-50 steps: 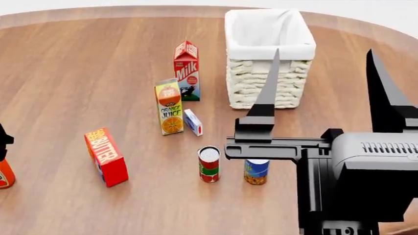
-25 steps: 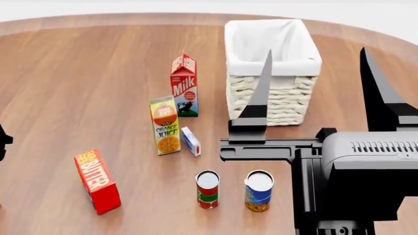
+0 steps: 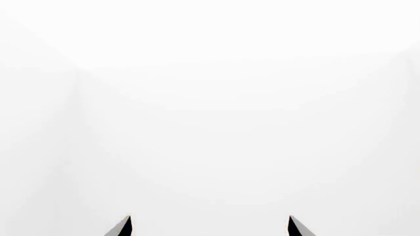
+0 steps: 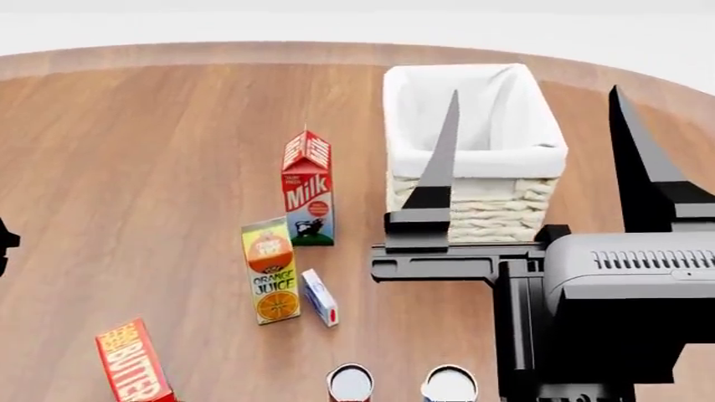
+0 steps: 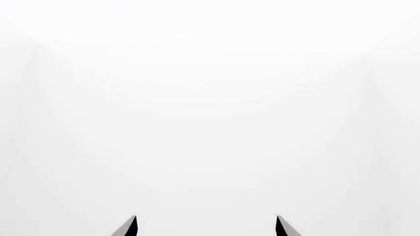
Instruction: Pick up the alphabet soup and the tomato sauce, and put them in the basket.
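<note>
The basket (image 4: 475, 180) stands upright on the far right part of the wooden table (image 4: 146, 167); its white liner shows nothing inside. At the near edge of the head view, only the silver tops of two cans appear side by side, apart: the tomato sauce (image 4: 350, 385) on the left, the alphabet soup (image 4: 450, 386) on the right. Left of the basket stand a milk carton (image 4: 307, 188), an orange juice carton (image 4: 270, 271), a small box (image 4: 320, 297) and a butter box (image 4: 134, 362). The right gripper (image 4: 534, 126), fingers wide apart and empty, rises in front of the basket. The left gripper (image 3: 209, 225) shows two separated fingertips against blank white.
</note>
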Robot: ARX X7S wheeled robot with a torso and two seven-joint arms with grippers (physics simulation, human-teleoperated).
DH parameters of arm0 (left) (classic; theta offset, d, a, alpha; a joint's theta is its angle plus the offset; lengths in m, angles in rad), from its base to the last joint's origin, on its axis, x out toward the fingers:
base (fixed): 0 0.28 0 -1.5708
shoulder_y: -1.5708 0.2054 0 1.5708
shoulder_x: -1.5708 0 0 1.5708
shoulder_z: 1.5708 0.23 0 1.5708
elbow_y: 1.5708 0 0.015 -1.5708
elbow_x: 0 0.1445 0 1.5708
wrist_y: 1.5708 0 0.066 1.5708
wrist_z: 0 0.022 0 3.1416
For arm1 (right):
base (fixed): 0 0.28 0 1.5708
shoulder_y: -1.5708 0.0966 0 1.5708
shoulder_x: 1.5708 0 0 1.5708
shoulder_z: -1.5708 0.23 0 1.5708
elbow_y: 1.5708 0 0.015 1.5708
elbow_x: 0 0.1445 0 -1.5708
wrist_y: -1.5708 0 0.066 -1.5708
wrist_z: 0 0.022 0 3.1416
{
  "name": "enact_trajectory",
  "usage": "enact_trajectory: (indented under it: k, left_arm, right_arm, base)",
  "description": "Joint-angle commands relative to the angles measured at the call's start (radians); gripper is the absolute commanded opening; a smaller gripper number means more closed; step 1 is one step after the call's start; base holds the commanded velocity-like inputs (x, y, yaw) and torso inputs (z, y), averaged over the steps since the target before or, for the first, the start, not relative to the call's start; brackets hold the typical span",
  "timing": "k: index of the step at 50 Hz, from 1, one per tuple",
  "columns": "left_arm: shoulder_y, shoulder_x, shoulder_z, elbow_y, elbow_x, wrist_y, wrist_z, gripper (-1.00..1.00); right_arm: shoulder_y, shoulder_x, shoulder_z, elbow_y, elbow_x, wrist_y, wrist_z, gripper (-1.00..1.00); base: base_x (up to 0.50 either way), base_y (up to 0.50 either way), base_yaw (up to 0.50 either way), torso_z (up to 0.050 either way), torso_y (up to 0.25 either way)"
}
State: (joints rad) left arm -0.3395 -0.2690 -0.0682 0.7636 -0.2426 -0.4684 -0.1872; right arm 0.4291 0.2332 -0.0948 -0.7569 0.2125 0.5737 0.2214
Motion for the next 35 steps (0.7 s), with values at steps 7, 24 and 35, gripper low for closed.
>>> enact_trajectory:
  k: [7, 24, 35]
  left_arm:
    - [0.000, -0.008, 0.007, -0.002, -0.009, 0.006, -0.010, 1.00]
    - [0.002, -0.015, 0.014, -0.004, -0.016, 0.011, -0.020, 1.00]
    - [0.006, -0.019, 0.017, -0.008, -0.020, 0.021, -0.025, 1.00]
  right_arm:
    - [-0.023, 0.006, -0.014, 0.014, -0.002, -0.037, 0.008, 1.00]
    - [0.004, 0.010, -0.018, -0.004, 0.015, 0.006, 0.021, 1.00]
    - [-0.001, 0.014, -0.018, -0.004, 0.022, 0.000, 0.026, 1.00]
  base:
    - [0.50, 0.00, 0.00, 0.000, 0.000]
    - [0.50, 0.00, 0.00, 0.000, 0.001]
    - [0.50, 0.00, 0.00, 0.000, 0.001]
